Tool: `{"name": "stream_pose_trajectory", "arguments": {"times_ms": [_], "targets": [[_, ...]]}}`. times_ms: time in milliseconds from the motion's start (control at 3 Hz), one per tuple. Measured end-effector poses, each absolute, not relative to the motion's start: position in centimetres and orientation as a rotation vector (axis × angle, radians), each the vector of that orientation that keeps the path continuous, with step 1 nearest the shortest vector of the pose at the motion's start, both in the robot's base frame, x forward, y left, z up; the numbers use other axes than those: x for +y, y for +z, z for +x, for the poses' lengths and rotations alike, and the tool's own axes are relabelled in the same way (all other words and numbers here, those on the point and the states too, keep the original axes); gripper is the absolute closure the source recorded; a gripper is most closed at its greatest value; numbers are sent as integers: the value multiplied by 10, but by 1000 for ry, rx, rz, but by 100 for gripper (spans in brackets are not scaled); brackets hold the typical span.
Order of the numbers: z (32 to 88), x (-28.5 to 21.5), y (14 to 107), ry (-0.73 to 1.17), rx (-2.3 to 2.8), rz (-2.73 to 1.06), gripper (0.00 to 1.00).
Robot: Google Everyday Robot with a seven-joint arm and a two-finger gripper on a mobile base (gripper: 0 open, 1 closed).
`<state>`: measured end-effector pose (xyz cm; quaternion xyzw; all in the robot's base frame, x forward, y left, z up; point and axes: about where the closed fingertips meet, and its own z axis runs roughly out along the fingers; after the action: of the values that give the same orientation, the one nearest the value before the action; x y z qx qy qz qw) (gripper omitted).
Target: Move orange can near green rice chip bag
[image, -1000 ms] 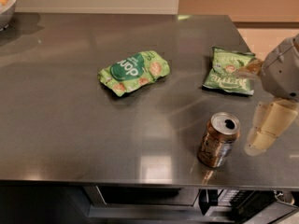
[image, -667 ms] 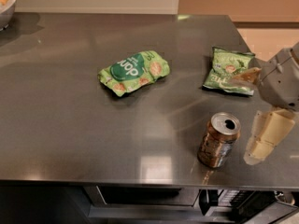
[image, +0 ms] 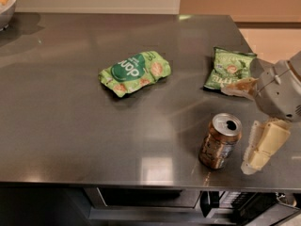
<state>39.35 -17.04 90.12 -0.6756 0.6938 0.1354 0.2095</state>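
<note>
The orange can (image: 220, 141) stands upright near the table's front edge, right of centre, its silver top and opening showing. The green rice chip bag (image: 135, 72), puffy and light green with a dark round logo, lies at mid-table, well to the can's upper left. My gripper (image: 251, 118) is at the right edge, just right of the can, open and empty. One pale finger (image: 262, 146) hangs close beside the can. The other finger (image: 240, 86) points left above the can, near the flatter bag.
A flatter darker green bag (image: 229, 68) lies at the right rear, behind the can. A white bowl (image: 6, 4) sits at the far left corner. The steel table's front edge (image: 141, 185) runs just below the can, its right edge beside my gripper.
My gripper has moved toward the table's front edge and slightly left, so its pale finger is now closer beside the can. The can and both bags have not moved.
</note>
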Motion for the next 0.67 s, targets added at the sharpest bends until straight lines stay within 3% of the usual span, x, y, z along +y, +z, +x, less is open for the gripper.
{"name": "stream_pose_trajectory", "arguments": {"times_ms": [667], "targets": [[390,-157,898,435,1860,-1864,0]]}}
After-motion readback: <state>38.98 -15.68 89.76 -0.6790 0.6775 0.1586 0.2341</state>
